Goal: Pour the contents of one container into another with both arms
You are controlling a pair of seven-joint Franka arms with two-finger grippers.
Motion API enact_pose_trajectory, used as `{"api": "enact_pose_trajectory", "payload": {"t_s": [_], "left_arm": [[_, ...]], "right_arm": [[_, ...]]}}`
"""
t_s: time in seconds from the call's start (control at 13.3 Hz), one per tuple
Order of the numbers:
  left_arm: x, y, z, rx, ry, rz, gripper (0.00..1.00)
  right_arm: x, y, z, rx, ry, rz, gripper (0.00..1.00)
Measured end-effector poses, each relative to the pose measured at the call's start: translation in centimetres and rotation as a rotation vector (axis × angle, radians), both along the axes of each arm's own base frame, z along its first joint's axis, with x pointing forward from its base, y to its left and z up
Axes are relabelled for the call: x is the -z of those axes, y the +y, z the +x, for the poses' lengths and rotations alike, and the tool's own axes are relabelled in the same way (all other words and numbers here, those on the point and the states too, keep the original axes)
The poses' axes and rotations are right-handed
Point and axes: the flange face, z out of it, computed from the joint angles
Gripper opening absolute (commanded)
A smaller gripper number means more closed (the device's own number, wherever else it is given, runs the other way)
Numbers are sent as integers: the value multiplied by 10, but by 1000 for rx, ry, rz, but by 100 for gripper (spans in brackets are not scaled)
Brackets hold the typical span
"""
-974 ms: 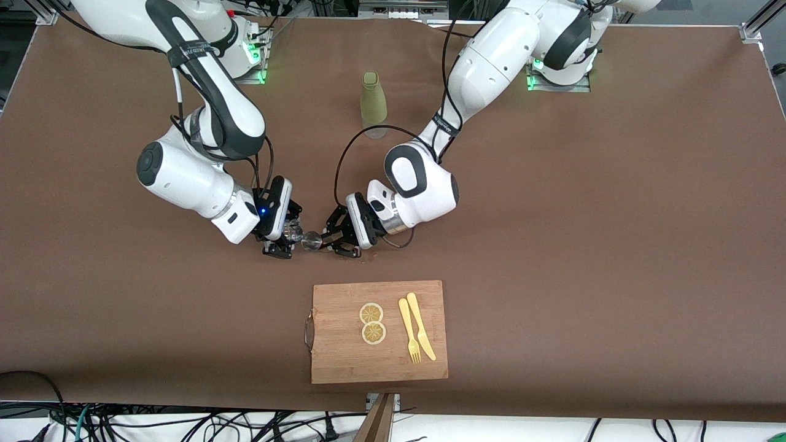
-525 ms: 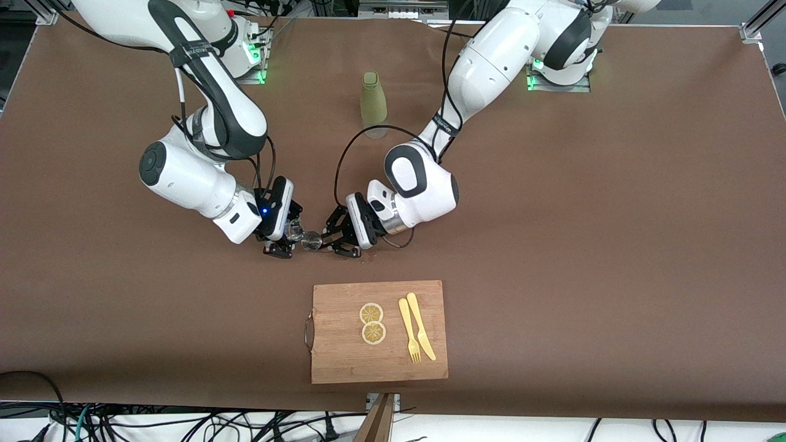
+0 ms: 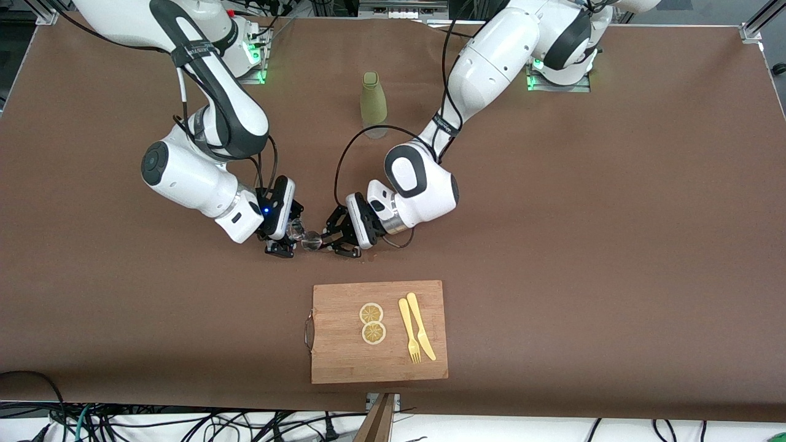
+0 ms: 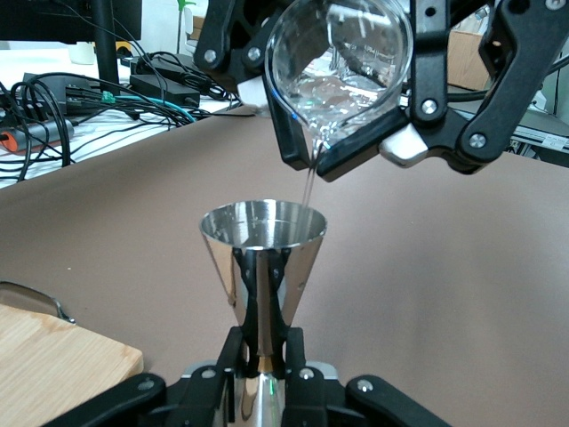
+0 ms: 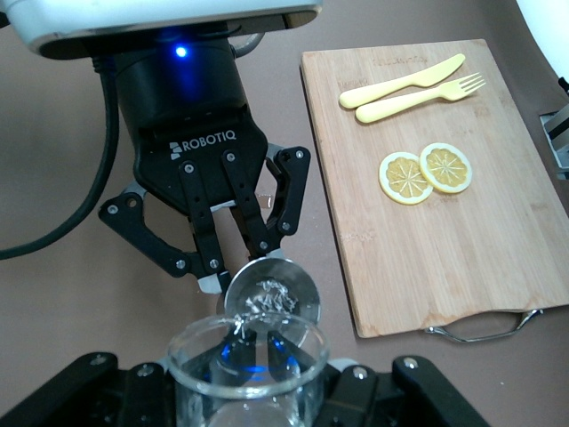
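The right pincer [image 3: 288, 236] is clamped on a small clear glass beaker [image 4: 342, 76], tipped so that a thin stream of clear liquid runs from its spout into the steel cone-shaped jigger [image 4: 263, 258]. The left pincer [image 3: 328, 238] is closed on the jigger's narrow waist and holds it upright just under the beaker's lip. Both pincers meet over the middle of the brown-covered table [image 3: 583, 245], the two vessels almost touching.

Nearer the front camera than the pincers lies a rectangular wooden cutting board [image 3: 344, 362] with a metal handle [image 3: 308, 329] on its edge toward the right arm's end. On it rest two lemon slices [image 3: 372, 323], touching each other, and beside them a pale yellow plastic fork [image 3: 409, 329] and a matching knife [image 3: 421, 325] side by side. Farther from the camera, between the two arms, stands an upright pale green bottle [image 3: 373, 104], well apart from the pouring. A black cable [image 3: 344, 159] loops from the left wrist just in front of that bottle.
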Motion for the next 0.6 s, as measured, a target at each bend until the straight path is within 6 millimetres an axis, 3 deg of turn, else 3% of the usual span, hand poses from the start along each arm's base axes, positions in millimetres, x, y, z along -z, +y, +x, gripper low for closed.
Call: {"api": "enact_pose_trajectory", "payload": {"t_s": [0.6], "left_arm": [[-5, 0, 3, 0, -15, -4, 0]], "right_arm": [[-1, -4, 2, 26, 10, 19, 0]]}}
